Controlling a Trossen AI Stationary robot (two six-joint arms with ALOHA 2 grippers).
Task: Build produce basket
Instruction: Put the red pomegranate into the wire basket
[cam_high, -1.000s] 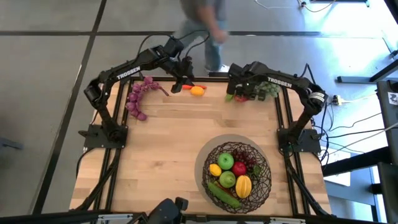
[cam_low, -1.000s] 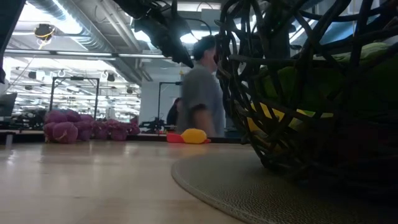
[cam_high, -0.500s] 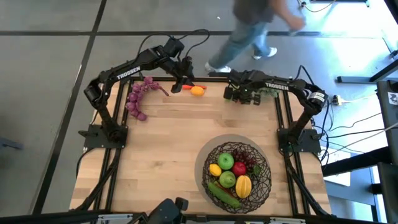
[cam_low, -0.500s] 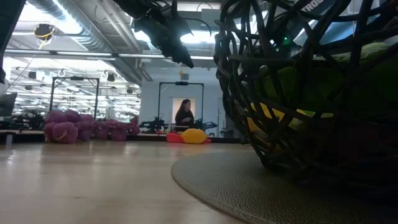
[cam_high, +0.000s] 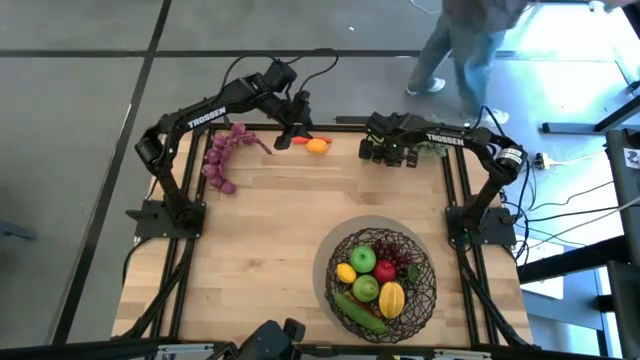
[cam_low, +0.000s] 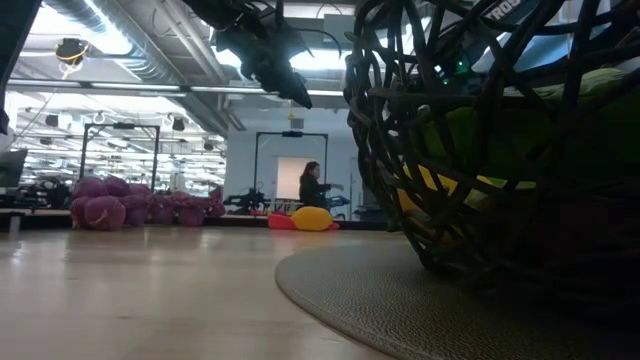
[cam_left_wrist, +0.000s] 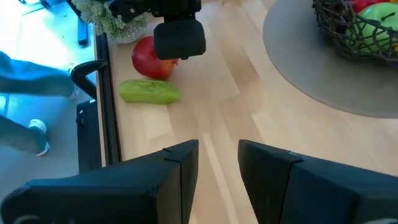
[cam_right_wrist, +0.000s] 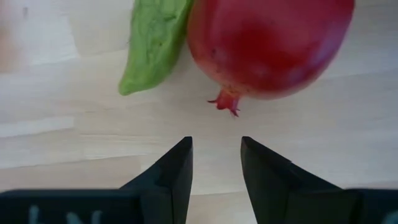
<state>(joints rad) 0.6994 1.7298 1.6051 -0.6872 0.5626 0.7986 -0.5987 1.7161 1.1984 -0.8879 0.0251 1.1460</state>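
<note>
The dark woven basket (cam_high: 421, 252) stands on a round grey mat (cam_high: 327, 243) at the near right and holds green and red apples, lemons and a cucumber. My right gripper (cam_high: 383, 152) is open at the far right, pointing down just short of a red pomegranate-like fruit (cam_right_wrist: 270, 43) and a green piece (cam_right_wrist: 154, 46) that lie on the table. My left gripper (cam_high: 293, 137) is open at the far edge, above the table beside a yellow-orange fruit (cam_high: 317, 146) and a red chili (cam_high: 301, 141). Purple onions (cam_high: 220, 158) lie at the far left.
A pale green bushy piece (cam_left_wrist: 106, 18) lies by the far right corner behind my right gripper. The table's dark frame rail (cam_left_wrist: 102, 106) runs beside the green piece. Bare wood lies across the table's middle and near left. A person (cam_high: 470, 45) walks beyond the far edge.
My right gripper has tipped and come down over the red fruit and the green piece at the far right, which it now hides in the high view. A person has walked past the far edge toward the right.
</note>
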